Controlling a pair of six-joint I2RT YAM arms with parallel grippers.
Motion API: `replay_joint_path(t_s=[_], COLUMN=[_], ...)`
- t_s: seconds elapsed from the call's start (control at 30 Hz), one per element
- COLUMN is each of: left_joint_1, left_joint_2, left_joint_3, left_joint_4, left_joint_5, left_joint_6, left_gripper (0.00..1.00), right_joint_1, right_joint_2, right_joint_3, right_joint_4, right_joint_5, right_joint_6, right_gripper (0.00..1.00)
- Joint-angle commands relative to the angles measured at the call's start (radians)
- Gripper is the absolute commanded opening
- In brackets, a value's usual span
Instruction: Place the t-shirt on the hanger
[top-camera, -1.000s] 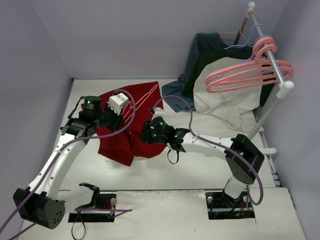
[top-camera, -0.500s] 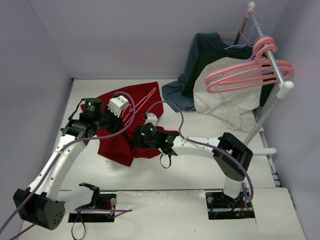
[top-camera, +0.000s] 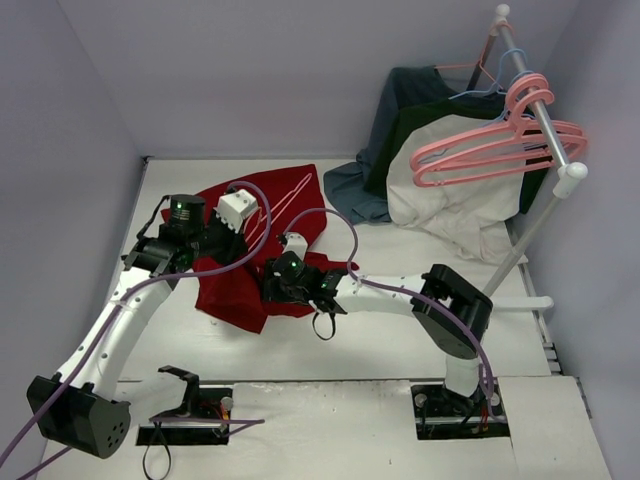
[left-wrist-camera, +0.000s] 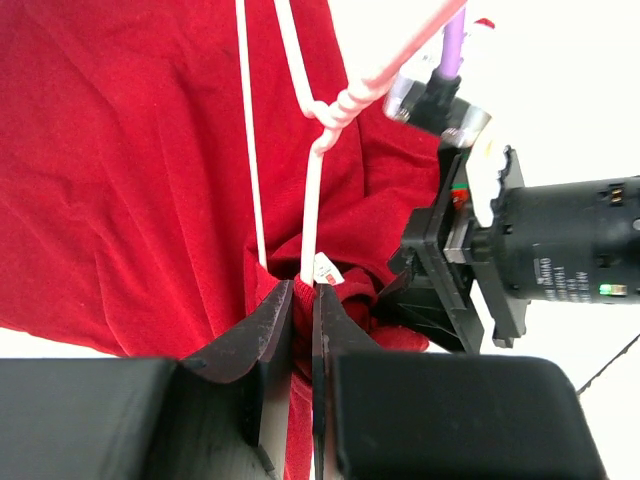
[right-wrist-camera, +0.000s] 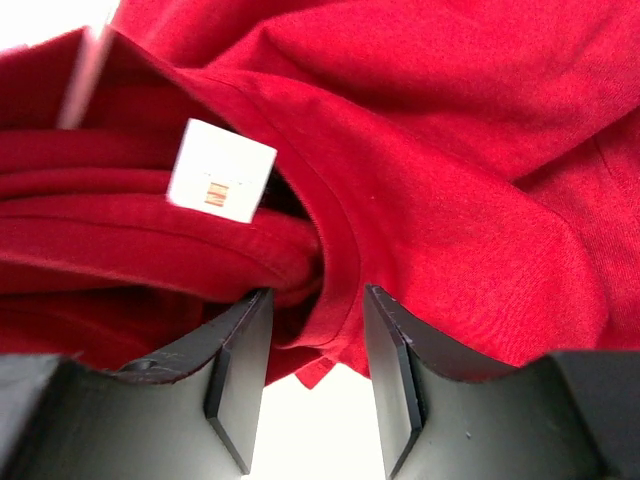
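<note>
The deep-red t-shirt (top-camera: 232, 298) lies bunched on the table, left of centre. A salmon-pink hanger (top-camera: 288, 200) lies on it, its wire (left-wrist-camera: 312, 190) running down into the collar. My left gripper (top-camera: 250, 250) is shut on the collar (left-wrist-camera: 300, 300), right by the small white neck label (left-wrist-camera: 328, 270). My right gripper (top-camera: 275, 283) is close beside it, also seen in the left wrist view (left-wrist-camera: 440, 295). Its jaws are open, with the collar edge (right-wrist-camera: 335, 270) between them and the label (right-wrist-camera: 220, 170) just above.
A white clothes rail (top-camera: 535, 100) stands at the back right with several pink hangers (top-camera: 490, 150) and a thin blue hanger (top-camera: 490, 85). A dark blue-grey garment (top-camera: 400, 100) and a cream-and-dark-green garment (top-camera: 450, 205) hang from it onto the table.
My right arm has swung left across the t-shirt and its gripper now sits at the collar beside my left gripper. The left arm has hardly moved.
</note>
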Motion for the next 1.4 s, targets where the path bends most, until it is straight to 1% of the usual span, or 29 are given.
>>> replay_joint_path(t_s=[0.0,0.1,0.23,0.27,0.33,0.37,0.4,0.47,0.63,0.7,0.77,0.8,0.9,0.97,1.07,1.1,1.17,1.23,1.3,1.33,1.37], left_joint_1=[0.007,0.007,0.007,0.007,0.007,0.007,0.007,0.007,0.007,0.006,0.005,0.005,0.004,0.004,-0.002,-0.005,-0.013,-0.015,-0.015,-0.016,-0.019], left_joint_2=[-0.007,-0.006,-0.021,-0.027,-0.041,-0.054,-0.067,-0.085,-0.157,-0.171,-0.179,-0.179,-0.181,-0.184,-0.187,-0.187,-0.183,-0.176,-0.165,-0.158,-0.142], left_joint_3=[0.085,0.092,0.101,0.1,0.096,0.09,0.085,0.074,0.06,0.065,0.067,0.068,0.078,0.081,0.064,0.046,0.027,-0.003,-0.02,-0.022,-0.027], left_joint_4=[0.041,0.034,0.012,0.005,-0.015,-0.029,-0.042,-0.055,-0.103,-0.117,-0.13,-0.137,-0.153,-0.192,-0.207,-0.209,-0.21,-0.211,-0.213,-0.216,-0.224], left_joint_5=[0.001,0.006,0.03,0.034,0.042,0.048,0.057,0.076,0.212,0.262,0.3,0.32,0.357,0.358,0.365,0.381,0.371,0.327,0.233,0.221,0.176], left_joint_6=[-0.004,-0.001,0.0,0.001,0.006,0.009,0.01,0.011,0.028,0.044,0.065,0.068,0.08,0.092,0.093,0.091,0.083,0.073,0.056,0.053,0.055], left_gripper=[0.0,0.0,0.0,0.0,0.0,0.0,0.0,0.0,0.0,0.0,0.0,0.0,0.0,0.0,0.0,0.0,0.0,0.0,0.0,0.0,0.0], right_joint_1=[0.003,-0.001,-0.006,-0.011,-0.021,-0.028,-0.042,-0.086,-0.249,-0.307,-0.374,-0.393,-0.451,-0.503,-0.58,-0.598,-0.629,-0.642,-0.655,-0.661,-0.67], right_joint_2=[0.003,0.012,0.017,0.016,0.002,-0.006,-0.014,-0.041,-0.118,-0.125,-0.116,-0.113,-0.106,-0.114,-0.126,-0.127,-0.125,-0.124,-0.129,-0.131,-0.135], right_joint_3=[0.041,0.043,0.042,0.04,0.034,0.031,0.027,0.014,0.012,0.053,0.086,0.11,0.163,0.201,0.234,0.245,0.276,0.295,0.308,0.309,0.313], right_joint_4=[0.026,0.023,0.024,0.025,0.024,0.023,0.023,0.021,0.01,-0.004,-0.03,-0.045,-0.085,-0.109,-0.112,-0.121,-0.131,-0.14,-0.154,-0.161,-0.169], right_joint_5=[0.007,0.002,0.004,0.006,0.017,0.025,0.034,0.036,-0.019,-0.056,-0.155,-0.179,-0.209,-0.238,-0.295,-0.303,-0.341,-0.357,-0.369,-0.372,-0.381], right_joint_6=[0.024,0.025,0.02,0.015,-0.015,-0.045,-0.077,-0.117,-0.328,-0.398,-0.44,-0.469,-0.523,-0.587,-0.61,-0.619,-0.633,-0.653,-0.673,-0.675,-0.688], right_gripper=[0.38,0.35,0.27,0.22,0.06,0.01,0.0,0.0,0.0,0.0,0.0,0.0,0.0,0.0,0.0,0.0,0.0,0.0,0.0,0.0,0.0])
